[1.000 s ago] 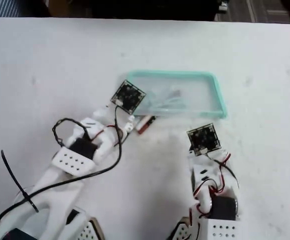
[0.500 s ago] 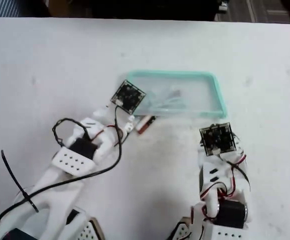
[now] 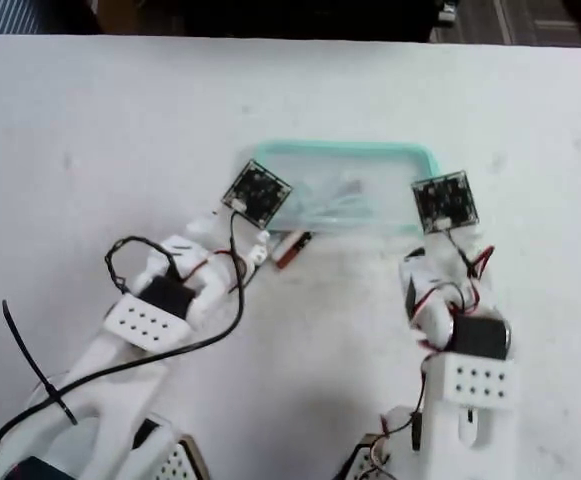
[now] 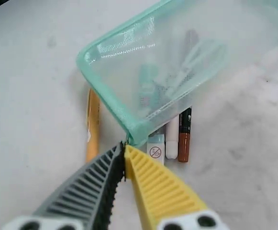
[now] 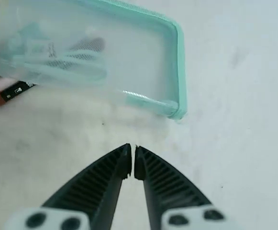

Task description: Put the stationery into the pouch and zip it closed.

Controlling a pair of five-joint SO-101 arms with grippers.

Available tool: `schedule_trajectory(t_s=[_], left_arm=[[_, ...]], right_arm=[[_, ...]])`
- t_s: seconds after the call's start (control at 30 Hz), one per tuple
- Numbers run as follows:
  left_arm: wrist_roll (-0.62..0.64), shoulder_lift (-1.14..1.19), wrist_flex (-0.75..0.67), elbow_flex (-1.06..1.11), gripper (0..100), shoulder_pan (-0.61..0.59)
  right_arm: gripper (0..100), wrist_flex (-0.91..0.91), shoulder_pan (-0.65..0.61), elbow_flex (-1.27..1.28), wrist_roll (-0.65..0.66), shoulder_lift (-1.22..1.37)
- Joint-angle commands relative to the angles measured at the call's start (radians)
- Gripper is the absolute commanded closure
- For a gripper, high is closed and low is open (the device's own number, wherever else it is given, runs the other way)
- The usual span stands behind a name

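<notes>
Where print shows, it is too small to read: a white eraser-like piece (image 4: 155,151) bears a round crossed symbol, and a brown-and-black marker (image 4: 184,136) has pale lettering. Both lie on the table (image 3: 120,120) at the edge of the teal mesh pouch (image 4: 177,28), beside a white pen (image 4: 172,139). A yellow pencil (image 4: 92,127) lies along its other side (more pens (image 4: 191,52) sit inside). The left gripper (image 4: 124,152) angles down, pinched closed on the pouch's corner. The right gripper (image 5: 133,154), closed and empty, hovers just short of the opposite corner.
</notes>
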Motion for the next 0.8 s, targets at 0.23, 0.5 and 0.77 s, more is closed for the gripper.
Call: schedule_trajectory(t_s=[0.23, 0.5, 0.77], left_arm=[[0.003, -0.005, -0.028, -0.011, 98, 0.007], [0.003, -0.005, -0.028, -0.012, 98, 0.007], [0.003, 0.001, -0.071, -0.006, 98, 0.007]], right_arm=[[98.1, 0.041, 0.012, -0.336, -0.190, 0.467], [98.1, -0.035, 0.110, -0.519, -0.258, 0.708], [98.1, -0.082, 0.171, -0.775, -0.259, 1.069]])
